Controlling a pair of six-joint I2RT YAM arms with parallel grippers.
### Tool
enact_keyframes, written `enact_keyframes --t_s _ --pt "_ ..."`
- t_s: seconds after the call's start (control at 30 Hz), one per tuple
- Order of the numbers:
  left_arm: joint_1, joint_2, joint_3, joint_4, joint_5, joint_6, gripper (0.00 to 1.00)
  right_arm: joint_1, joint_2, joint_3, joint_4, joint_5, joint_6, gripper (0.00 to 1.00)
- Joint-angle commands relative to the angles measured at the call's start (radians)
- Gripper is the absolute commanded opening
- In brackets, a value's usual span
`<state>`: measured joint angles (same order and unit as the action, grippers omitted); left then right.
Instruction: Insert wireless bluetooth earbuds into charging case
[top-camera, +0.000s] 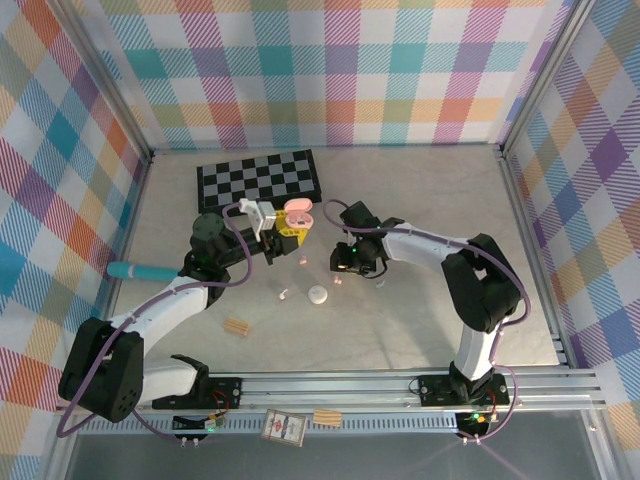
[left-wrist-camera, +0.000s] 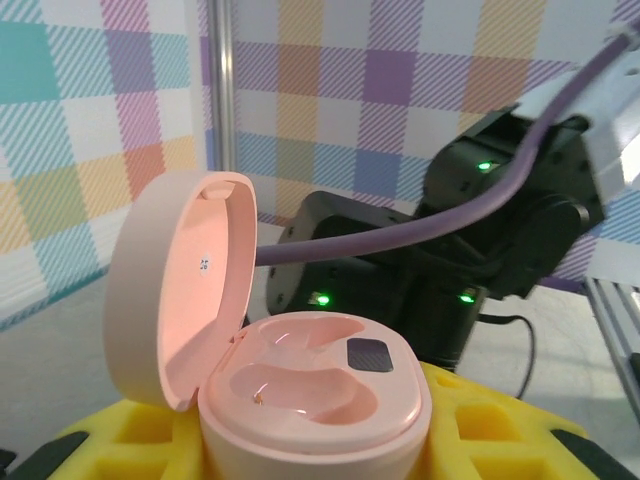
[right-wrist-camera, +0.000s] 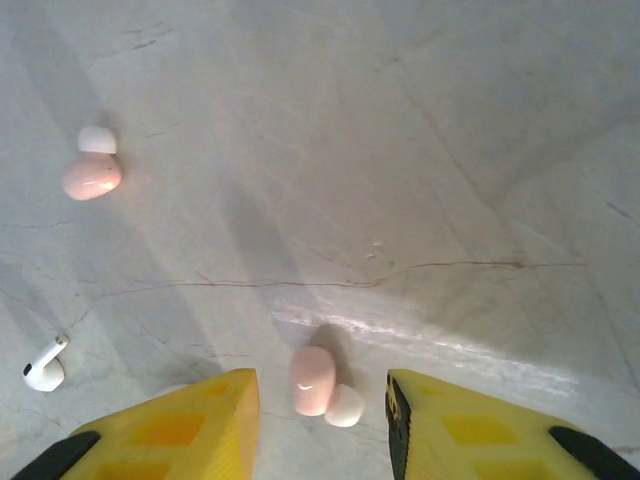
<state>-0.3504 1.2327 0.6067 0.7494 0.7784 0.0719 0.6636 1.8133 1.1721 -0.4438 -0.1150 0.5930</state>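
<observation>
Pinching the pink charging case from both sides, our left gripper's yellow fingers held it upright. The lid was tipped back, so its two cups, which looked empty, faced up ready to be filled. Our right gripper hung low over the table. Its fingers were spread apart, one on each side of a pink earbud, not touching it. We think that was to grab it next. A second pink earbud and a white earbud lay farther off.

Two black-and-white arms, purple cables, green indicator lights, yellow end effector fingers
</observation>
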Motion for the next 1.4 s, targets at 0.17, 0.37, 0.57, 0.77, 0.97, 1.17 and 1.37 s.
enact_keyframes --t_s 0.17,0.37,0.57,0.77,0.97,1.17,1.37 --pt "0.106 0.017 -0.026 0.129 -0.073 -0.06 0.34 0.054 0.044 0.069 -0.092 0.114 -0.059 0.38" --pt "0.155 0.032 -0.035 0.188 -0.066 -0.104 0.34 0.066 0.09 0.108 -0.11 0.104 -0.052 0.35" --pt "0.16 0.023 -0.033 0.174 -0.058 -0.101 0.34 0.067 0.124 0.125 -0.117 0.083 -0.041 0.32" --pt "0.16 0.022 -0.032 0.17 -0.05 -0.1 0.34 0.067 0.141 0.141 -0.135 0.074 -0.037 0.28" --pt "0.16 0.026 -0.025 0.168 -0.047 -0.099 0.34 0.067 0.142 0.143 -0.162 0.071 -0.029 0.23" --pt "0.16 0.025 -0.022 0.168 -0.042 -0.099 0.34 0.068 0.136 0.146 -0.171 0.065 -0.022 0.27" --pt "0.16 0.02 -0.028 0.165 -0.048 -0.097 0.34 0.078 0.126 0.141 -0.197 0.066 0.004 0.27"
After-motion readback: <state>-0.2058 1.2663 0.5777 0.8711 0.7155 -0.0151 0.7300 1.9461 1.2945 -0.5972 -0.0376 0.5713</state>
